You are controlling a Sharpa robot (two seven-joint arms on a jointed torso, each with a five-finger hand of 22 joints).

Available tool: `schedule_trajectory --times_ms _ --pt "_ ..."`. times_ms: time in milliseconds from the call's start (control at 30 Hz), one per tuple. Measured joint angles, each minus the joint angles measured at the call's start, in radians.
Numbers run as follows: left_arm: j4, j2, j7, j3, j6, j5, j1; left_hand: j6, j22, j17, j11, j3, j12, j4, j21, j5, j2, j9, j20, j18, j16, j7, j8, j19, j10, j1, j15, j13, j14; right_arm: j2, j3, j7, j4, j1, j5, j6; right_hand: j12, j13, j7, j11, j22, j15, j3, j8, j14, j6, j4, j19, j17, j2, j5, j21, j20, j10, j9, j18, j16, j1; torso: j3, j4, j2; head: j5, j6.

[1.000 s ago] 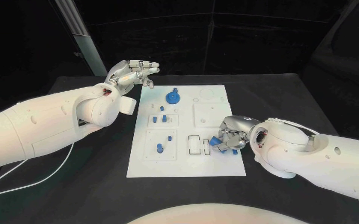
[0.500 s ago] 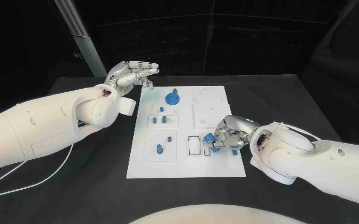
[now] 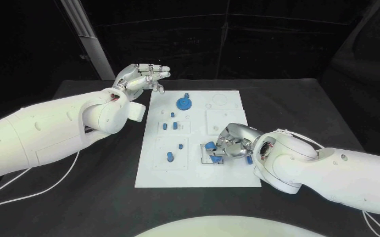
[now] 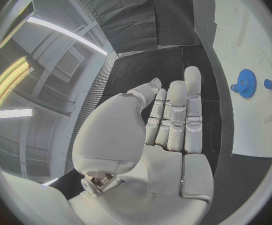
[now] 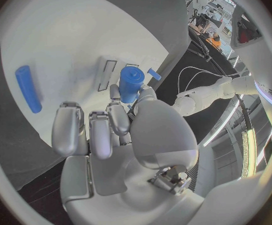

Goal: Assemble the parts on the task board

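One blue cylindrical part (image 3: 211,147) is held in the fingers of the right hand (image 3: 228,145) in the head view, low over the slotted recesses (image 3: 210,154) near the front of the task board (image 3: 198,178). Against the two earlier pictures, this hand has been carried a short way leftward, from beside the slots to a spot above them, with the part kept in its hold throughout. A second blue piece (image 3: 249,160) is left lying on the board by the wrist. The left hand (image 3: 141,78) has not been moved: it is raised beyond the board's far-left corner, fingers apart and holding nothing. The blue gear (image 3: 184,103) and the small blue pieces (image 3: 168,127) on the left half are unchanged. The move is judged to be an approach to insertion; the part is not yet seated.

In the left wrist view, the left hand's fingers (image 4: 173,116) are seen stretched out side by side, empty, with the gear (image 4: 245,79) on the board well apart from them.

In the right wrist view, the cylinder (image 5: 131,83) is pinched upright at the fingertips (image 5: 116,105), just over the narrow slots (image 5: 106,73); a blue bar (image 5: 28,88) lies flat on the board nearby.

No brand, label or legible writing can be made out on the board or parts.
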Motion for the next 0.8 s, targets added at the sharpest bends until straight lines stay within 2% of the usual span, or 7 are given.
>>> schedule_trajectory --times_ms 200,267,400,533,633,733,800 --pt "0.0 0.001 0.0 0.0 0.0 0.0 0.0 0.0 0.0 0.0 0.0 0.0 0.0 0.0 0.0 0.0 0.0 0.0 0.0 0.0 0.0 0.0 0.0 0.0 0.0 0.0 0.0 0.0 0.0 0.022 0.0 -0.015 -0.013 0.0 0.009 0.02 -0.007 -0.008 -0.011 -0.002 0.001 -0.001 -0.008 0.003 -0.001 0.011 0.001 0.0 0.0 0.009 -0.01 0.0 0.0 0.002 0.006 0.0 0.0 -0.019 -0.0004 -0.0012 0.0 0.003 -0.005" --pt "0.0 0.002 0.0 0.0 0.0 0.0 0.0 0.0 0.0 0.0 0.0 0.0 0.0 0.0 0.0 0.0 0.0 0.0 0.0 0.0 0.0 0.0 0.0 0.0 0.0 0.0 0.0 0.0 0.0 0.025 0.0 -0.021 -0.017 0.0 0.009 0.022 -0.007 -0.01 -0.019 -0.004 0.001 -0.004 -0.02 0.006 -0.004 0.019 -0.001 0.0 0.0 0.011 -0.038 0.0 0.0 0.004 0.009 0.0 0.0 -0.037 -0.0003 -0.0021 0.0 0.004 -0.006" --pt "0.0 0.002 -0.001 0.0 0.0 0.0 0.0 0.0 0.0 0.0 0.0 0.0 0.0 0.0 0.0 0.0 0.0 0.0 0.0 0.0 0.0 0.0 0.0 0.0 0.0 0.0 0.0 0.0 0.0 0.031 0.0 -0.035 -0.024 0.0 0.002 0.022 -0.02 -0.014 -0.032 -0.009 0.001 -0.009 -0.06 0.014 -0.002 0.032 -0.012 0.003 0.0 0.026 -0.216 0.0 -0.004 0.009 0.022 0.0 0.0 -0.108 0.0 -0.0026 0.0 0.005 -0.006" --pt "0.0 0.003 -0.001 0.0 0.0 0.0 0.0 0.0 0.0 0.0 0.0 0.0 0.0 0.0 0.0 0.0 0.0 0.0 0.0 0.0 0.0 0.0 0.0 0.0 0.0 0.0 0.0 0.0 0.0 0.035 0.0 -0.049 -0.028 0.0 -0.012 0.021 -0.049 -0.032 -0.023 0.0 -0.002 -0.011 -0.092 0.011 -0.004 0.023 0.0 0.001 0.0 0.004 -0.392 0.0 -0.006 -0.006 0.028 0.0 -0.009 -0.186 0.0004 -0.0026 0.0 0.005 -0.005" --pt "0.0 0.003 -0.001 0.0 0.001 0.0 0.0 0.0 0.0 0.0 0.0 0.0 0.0 0.0 0.0 0.0 0.0 0.0 0.0 0.0 0.0 0.0 0.0 0.0 0.0 0.0 0.0 0.0 0.0 0.037 0.0 -0.058 -0.028 0.0 -0.025 0.021 -0.073 -0.048 -0.017 0.002 -0.006 -0.011 -0.079 0.011 -0.004 0.017 0.002 0.0 0.0 -0.028 -0.458 0.0 -0.007 -0.013 0.034 0.0 -0.01 -0.239 0.0006 -0.0026 0.0 0.006 -0.004" --pt "0.0 0.003 -0.001 0.0 0.001 0.0 0.0 0.0 0.0 0.0 0.0 0.0 0.0 0.0 0.0 0.0 0.0 0.0 0.0 0.0 0.0 0.0 -0.001 0.0 0.0 0.0 0.0 0.0 0.0 0.037 0.0 -0.063 -0.028 0.0 -0.038 0.021 -0.085 -0.057 -0.017 0.002 -0.007 -0.011 -0.046 0.008 -0.004 0.017 0.002 0.0 0.0 -0.055 -0.467 0.0 -0.007 -0.017 0.039 0.0 -0.014 -0.266 0.0009 -0.0027 -0.001 0.006 -0.004" --pt "0.0 0.003 -0.001 0.0 0.001 0.0 0.0 0.0 0.0 0.0 0.0 0.0 0.0 0.0 0.0 0.0 0.0 0.0 0.0 0.0 0.0 0.0 -0.001 0.0 0.0 0.0 0.0 0.0 0.0 0.037 0.0 -0.065 -0.026 0.0 -0.045 0.021 -0.088 -0.058 -0.017 0.0 -0.008 -0.011 -0.03 0.008 -0.004 0.017 0.002 0.0 0.0 -0.061 -0.467 0.0 -0.007 -0.018 0.042 0.0 -0.014 -0.272 0.001 -0.0029 -0.001 0.006 -0.004"
